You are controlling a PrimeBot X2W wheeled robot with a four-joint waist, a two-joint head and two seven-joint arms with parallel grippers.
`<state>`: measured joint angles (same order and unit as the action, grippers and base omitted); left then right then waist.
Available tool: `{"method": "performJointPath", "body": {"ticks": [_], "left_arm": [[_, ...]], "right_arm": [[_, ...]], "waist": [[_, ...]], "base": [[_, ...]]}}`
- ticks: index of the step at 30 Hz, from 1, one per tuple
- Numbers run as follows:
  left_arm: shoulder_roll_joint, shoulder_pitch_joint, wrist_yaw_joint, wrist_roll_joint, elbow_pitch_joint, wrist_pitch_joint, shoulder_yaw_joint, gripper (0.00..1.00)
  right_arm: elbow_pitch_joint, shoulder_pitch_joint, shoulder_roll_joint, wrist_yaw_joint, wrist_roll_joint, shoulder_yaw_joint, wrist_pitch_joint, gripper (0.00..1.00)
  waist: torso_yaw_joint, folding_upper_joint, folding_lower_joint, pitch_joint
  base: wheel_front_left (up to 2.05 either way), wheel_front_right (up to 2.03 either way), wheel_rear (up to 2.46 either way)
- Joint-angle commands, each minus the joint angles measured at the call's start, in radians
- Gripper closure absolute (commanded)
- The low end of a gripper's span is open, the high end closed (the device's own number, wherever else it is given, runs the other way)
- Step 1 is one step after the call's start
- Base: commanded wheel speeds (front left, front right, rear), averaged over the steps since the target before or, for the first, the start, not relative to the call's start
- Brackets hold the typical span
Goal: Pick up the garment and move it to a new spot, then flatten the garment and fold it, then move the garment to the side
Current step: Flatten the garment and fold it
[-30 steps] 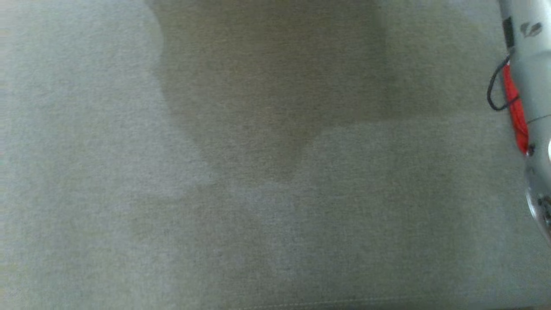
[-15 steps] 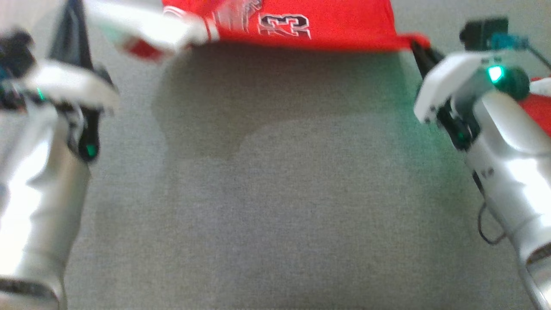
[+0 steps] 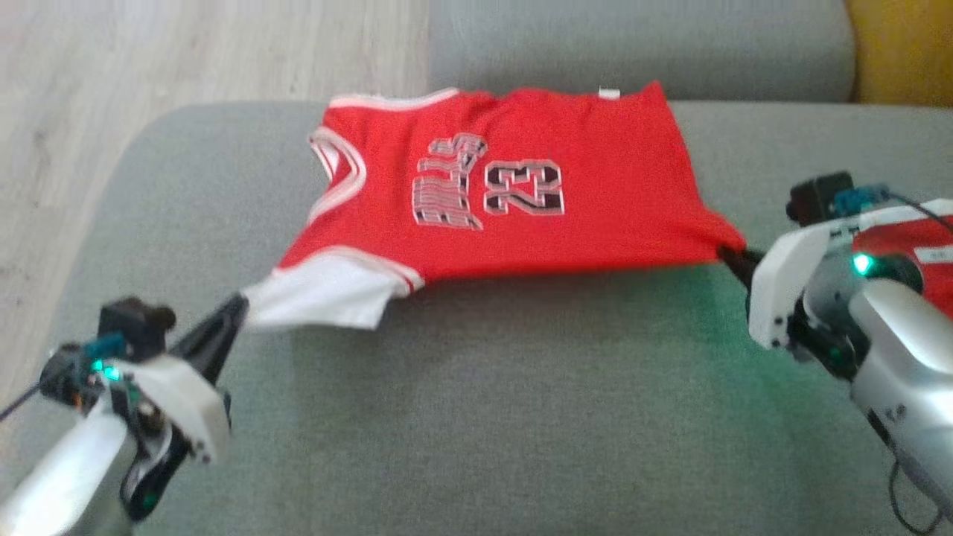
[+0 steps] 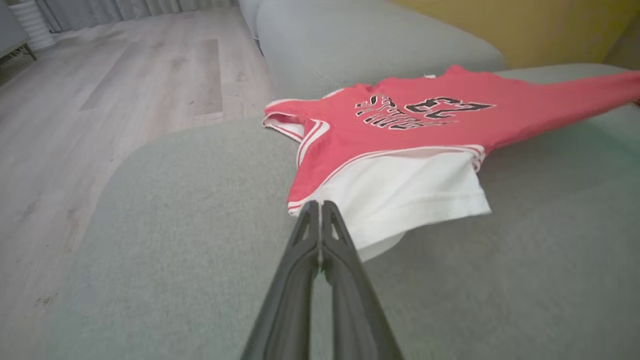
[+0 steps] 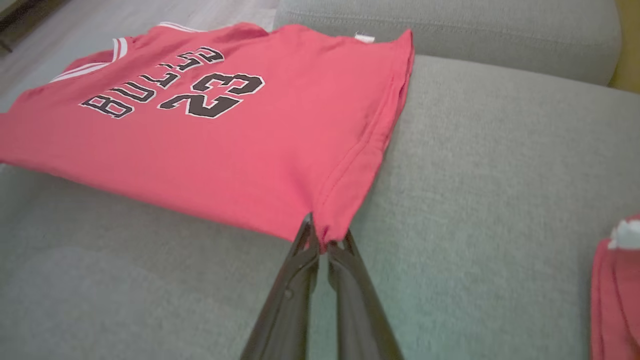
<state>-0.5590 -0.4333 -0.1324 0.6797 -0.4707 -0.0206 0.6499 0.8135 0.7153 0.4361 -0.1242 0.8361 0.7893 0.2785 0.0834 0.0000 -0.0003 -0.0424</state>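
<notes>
The garment (image 3: 506,186) is a red jersey with white trim and the number 23, spread across the grey sofa seat (image 3: 476,417). My left gripper (image 3: 238,307) is shut on its white sleeve part at the lower left. My right gripper (image 3: 726,254) is shut on the red hem corner at the right. The near edge is stretched between them and raised a little off the seat. In the left wrist view the shut left gripper (image 4: 319,207) pinches the edge of the garment (image 4: 425,130). In the right wrist view the right gripper (image 5: 322,235) pinches the corner of the garment (image 5: 200,115).
The sofa backrest (image 3: 633,45) runs behind the garment. Wooden floor (image 3: 149,52) lies beyond the seat's rounded left end. A yellow surface (image 3: 901,45) shows at the top right. Another red cloth (image 5: 615,290) lies on the seat near my right arm.
The head camera has swung up, from bare sofa fabric to the whole garment and both grippers. The garment stays stretched between the two shut grippers.
</notes>
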Motion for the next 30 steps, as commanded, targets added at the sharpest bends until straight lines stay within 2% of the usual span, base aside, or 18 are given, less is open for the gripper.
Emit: {"method": "performJointPath", "body": {"ticks": [1,6,12,13,15,19,22,27,30], "left_arm": [[-0.072,-0.019,0.004,0.010,0.057,-0.018,-0.043,1.00],[-0.168,0.111,0.048,0.049,0.254,-0.111,-0.044,1.00],[-0.297,0.268,0.156,0.071,0.496,-0.177,-0.071,1.00],[-0.331,0.314,0.185,0.084,0.570,-0.198,-0.078,1.00],[-0.354,0.342,0.209,0.091,0.631,-0.214,-0.083,1.00],[-0.367,0.351,0.241,0.075,0.689,-0.220,-0.088,1.00],[-0.344,0.324,0.247,0.065,0.684,-0.210,-0.090,1.00],[-0.310,0.264,0.241,0.043,0.635,-0.192,-0.091,1.00],[-0.286,0.210,0.222,0.026,0.584,-0.187,-0.083,1.00]], "right_arm": [[-0.041,-0.004,0.034,-0.007,0.022,0.010,0.015,1.00],[-0.147,-0.073,0.095,-0.007,0.104,0.050,0.100,1.00],[-0.307,-0.146,0.173,-0.007,0.170,0.078,0.184,1.00],[-0.357,-0.175,0.203,-0.007,0.179,0.076,0.209,1.00],[-0.408,-0.209,0.229,-0.007,0.191,0.073,0.235,1.00],[-0.489,-0.255,0.255,-0.007,0.206,0.031,0.253,1.00],[-0.503,-0.264,0.247,-0.007,0.185,-0.018,0.244,1.00],[-0.504,-0.263,0.208,-0.007,0.155,-0.074,0.237,1.00],[-0.495,-0.250,0.172,-0.007,0.124,-0.107,0.236,1.00]], "waist": [[0.003,0.0000,0.0003,0.038],[-0.003,0.0000,0.0003,0.079],[-0.010,0.0000,0.0003,0.112],[-0.005,0.0000,0.0003,0.121],[0.000,0.0000,0.0003,0.128],[0.003,0.0000,0.0003,0.125],[0.003,0.0000,0.0003,0.115],[-0.004,0.0000,0.0003,0.090],[-0.010,0.0000,0.0003,0.069]], "base": [[0.00,0.00,0.00],[0.00,0.00,0.00],[0.00,0.00,0.00],[0.00,0.00,0.00],[0.00,0.00,0.00],[0.00,0.00,0.00],[0.00,0.00,0.00],[0.00,0.00,0.00],[0.00,0.00,0.00]]}}
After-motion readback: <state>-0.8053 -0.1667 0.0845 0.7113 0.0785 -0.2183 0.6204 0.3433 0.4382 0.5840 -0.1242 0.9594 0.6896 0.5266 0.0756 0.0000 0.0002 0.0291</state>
